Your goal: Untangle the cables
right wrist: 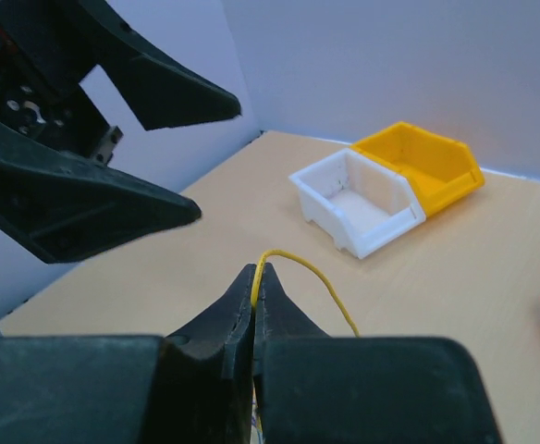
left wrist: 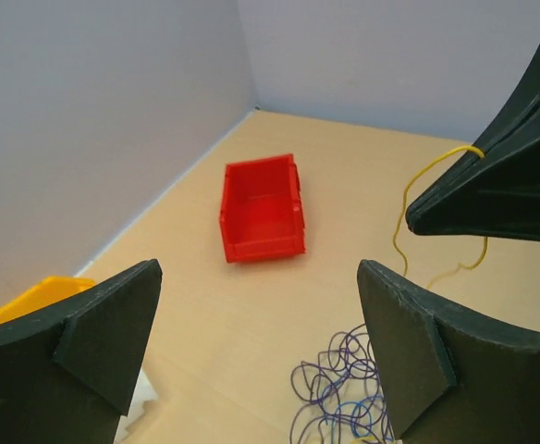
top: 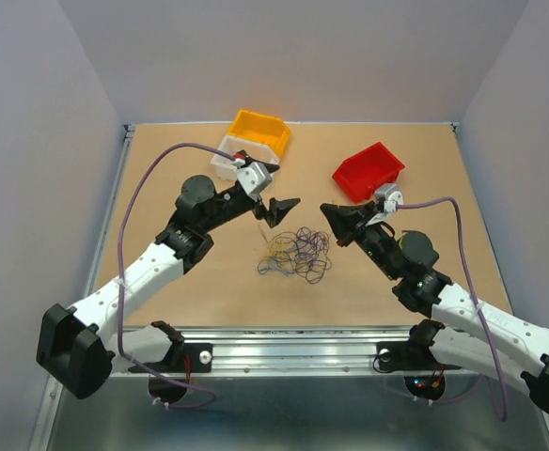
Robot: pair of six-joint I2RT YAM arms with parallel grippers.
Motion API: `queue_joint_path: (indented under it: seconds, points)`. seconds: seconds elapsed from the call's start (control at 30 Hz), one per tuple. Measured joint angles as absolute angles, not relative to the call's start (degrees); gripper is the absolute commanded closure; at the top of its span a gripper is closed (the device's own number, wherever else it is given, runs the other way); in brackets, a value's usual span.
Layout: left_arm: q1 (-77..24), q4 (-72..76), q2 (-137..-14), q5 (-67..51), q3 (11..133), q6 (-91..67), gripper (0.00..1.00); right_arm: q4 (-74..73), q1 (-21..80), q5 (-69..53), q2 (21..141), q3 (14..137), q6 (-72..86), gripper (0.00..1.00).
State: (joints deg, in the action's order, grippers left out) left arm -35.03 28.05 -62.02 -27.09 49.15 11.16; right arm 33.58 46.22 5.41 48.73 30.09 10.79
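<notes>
Top view: a loose knot of hair-thin cables point(top: 296, 254), purple, yellow and dark, lies mid-bench point(top: 218, 291) between the two arms. Three smooth plastic bins stand behind it: one orange bin point(top: 258, 130), one white bin point(top: 226, 156) and one red bin point(top: 368, 171).

Left wrist view: the left hand point(left wrist: 259, 273) has its matte black wedge fingers wide apart, holding nothing.

Right wrist view: the right hand point(right wrist: 254, 276) is pinched together on one yellow strand point(right wrist: 287, 253), which arches over beside it.
</notes>
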Motion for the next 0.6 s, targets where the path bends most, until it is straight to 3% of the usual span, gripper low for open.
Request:
queue_joint_path:
  seconds: [0.3,0.6]
  points:
    - [-39.3,26.9,-75.0,-30.3,49.9,13.9,0.01,30.4,46.2,3.4,48.8,30.2,11.0,0.99]
    - [-42.2,28.7,-78.7,-33.5,50.0,14.5,0.01,29.9,46.2,1.3,47.2,30.2,11.8,0.99]
